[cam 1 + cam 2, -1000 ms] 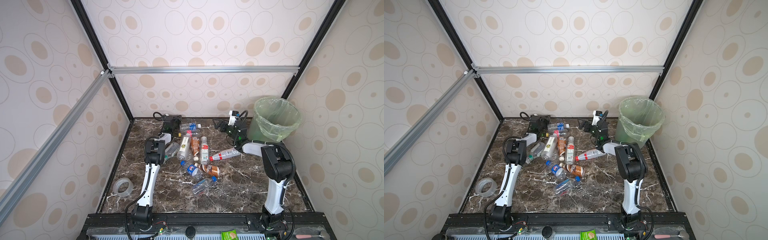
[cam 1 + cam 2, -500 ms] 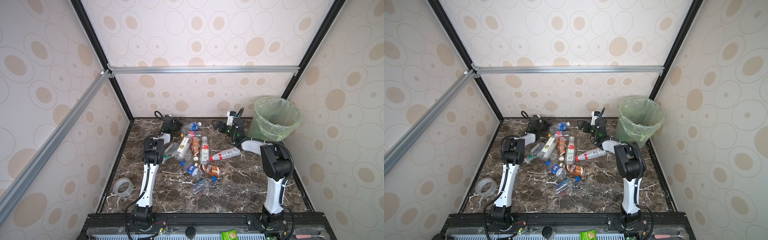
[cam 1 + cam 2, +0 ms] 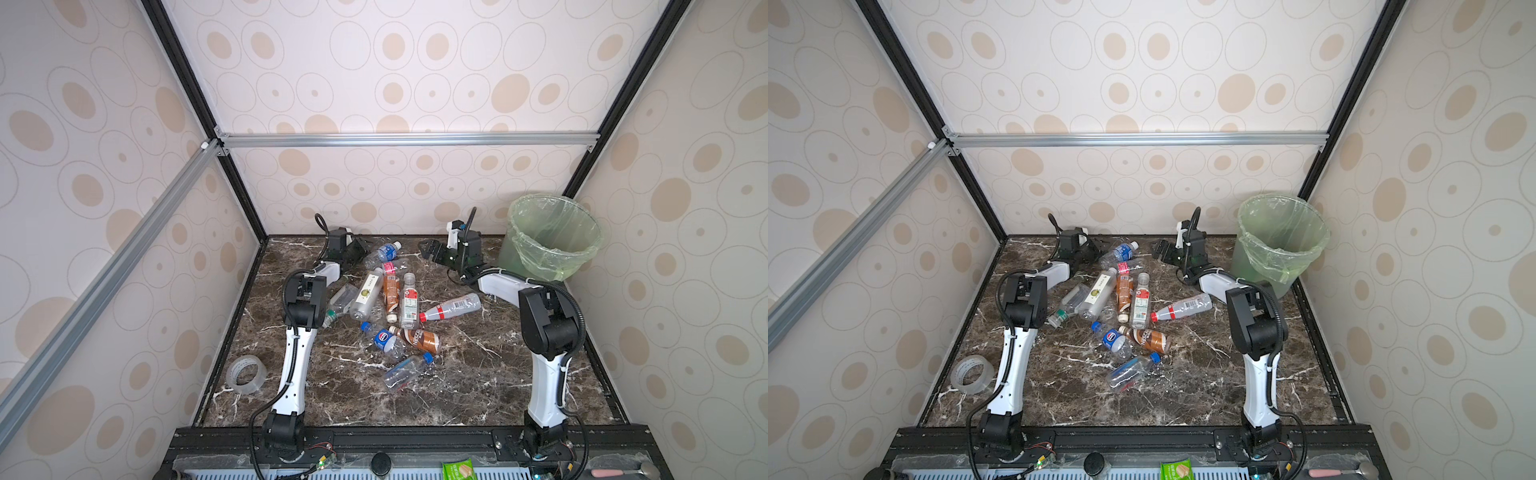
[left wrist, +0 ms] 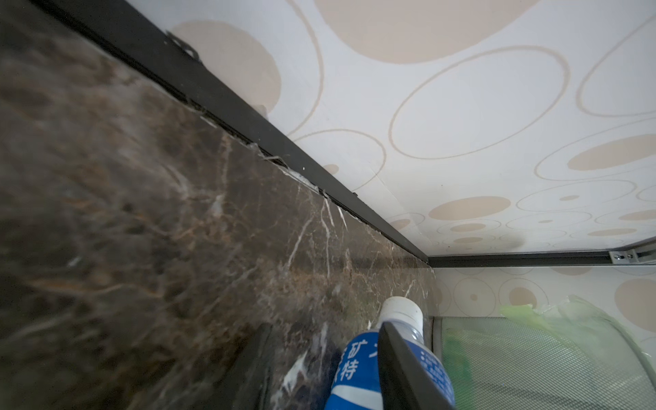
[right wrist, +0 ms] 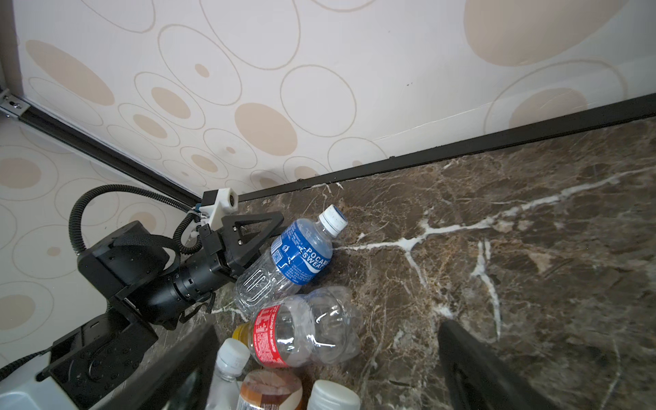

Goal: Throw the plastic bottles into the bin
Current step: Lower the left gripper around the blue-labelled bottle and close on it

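Observation:
Several plastic bottles point(image 3: 390, 299) point(image 3: 1125, 299) lie in a heap mid-table in both top views. At the back, a blue-labelled, white-capped bottle point(image 3: 384, 252) point(image 3: 1119, 252) point(image 5: 301, 255) rests on the marble. My left gripper point(image 3: 361, 249) point(image 3: 1094, 245) point(image 4: 321, 369) is partly open beside that bottle point(image 4: 358, 365); it lies against one finger, with a gap to the other. My right gripper point(image 3: 428, 249) point(image 3: 1158, 249) point(image 5: 330, 372) is wide open to the right of a crushed red-labelled bottle point(image 5: 301, 337), holding nothing. The bin point(image 3: 540, 257) point(image 3: 1279, 249) point(image 4: 532, 355) stands at the back right.
A clear tape roll point(image 3: 246, 375) point(image 3: 971, 374) lies by the left wall. A red-capped bottle point(image 3: 451, 307) lies apart toward the right arm, and a blue-capped clear one point(image 3: 407, 371) lies nearest the front. The back wall is close behind both grippers.
The left gripper's jaws have parted beside the blue-labelled bottle, whose cap end has swung toward the back wall. The right gripper has lowered slightly and stays open.

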